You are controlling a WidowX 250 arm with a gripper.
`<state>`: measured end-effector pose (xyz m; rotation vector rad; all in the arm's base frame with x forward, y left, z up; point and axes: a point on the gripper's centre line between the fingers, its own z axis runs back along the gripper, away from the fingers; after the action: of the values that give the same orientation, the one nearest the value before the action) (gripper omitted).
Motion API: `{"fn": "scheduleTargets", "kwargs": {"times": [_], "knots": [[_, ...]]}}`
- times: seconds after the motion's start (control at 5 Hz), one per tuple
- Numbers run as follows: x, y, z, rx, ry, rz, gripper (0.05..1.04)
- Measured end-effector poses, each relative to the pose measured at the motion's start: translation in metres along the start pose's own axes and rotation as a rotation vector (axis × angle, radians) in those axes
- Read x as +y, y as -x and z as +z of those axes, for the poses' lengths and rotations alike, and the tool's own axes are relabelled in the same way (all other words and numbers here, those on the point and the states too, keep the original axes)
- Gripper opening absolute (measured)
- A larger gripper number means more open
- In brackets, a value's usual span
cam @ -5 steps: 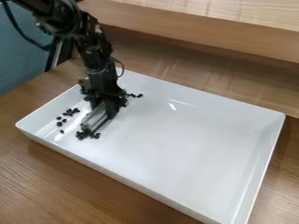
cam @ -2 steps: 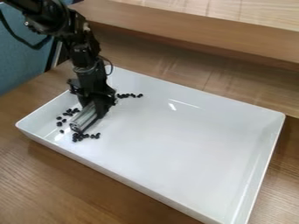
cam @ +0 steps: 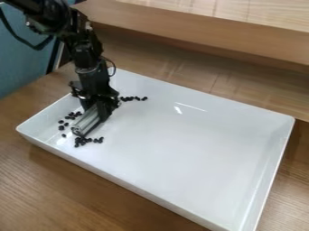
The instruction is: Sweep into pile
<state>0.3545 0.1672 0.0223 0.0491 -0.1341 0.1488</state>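
Note:
Toward the left end of the white tray (cam: 187,149), the black gripper (cam: 100,107) hangs down, shut on a grey ridged tool (cam: 86,123). The tool slants toward the lower left, its far end low over the tray floor. Small dark pieces lie around it in separate groups: some pieces (cam: 72,115) left of the tool, others (cam: 88,141) just below its end, and a short row of pieces (cam: 133,98) right of the gripper. Whatever lies directly under the tool and gripper is hidden.
Raised walls run around the tray, which stands on a brown wooden table (cam: 78,189). A wooden ledge (cam: 199,31) crosses behind it. The arm comes in from the upper left, with a loose black cable beside it.
My gripper has shifted left with the tool, mostly before the middle frame, and has hardly moved since. More dark pieces show on its right side and below the tool.

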Motion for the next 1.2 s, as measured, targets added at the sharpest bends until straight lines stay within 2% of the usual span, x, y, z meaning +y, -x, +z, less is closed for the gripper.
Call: {"fn": "scheduleTargets", "kwargs": {"times": [0.2,0.4,0.6,1.0,1.2], "knots": [[0.003,0.001,0.003,0.013,0.034,0.032,0.743],[-0.003,0.002,0.007,0.036,0.085,0.041,0.966],[-0.007,0.001,0.009,0.040,0.113,0.033,1.001],[-0.016,-0.002,0.016,0.042,0.130,-0.003,1.001],[-0.018,-0.008,0.034,0.018,0.115,-0.020,1.001]]}}
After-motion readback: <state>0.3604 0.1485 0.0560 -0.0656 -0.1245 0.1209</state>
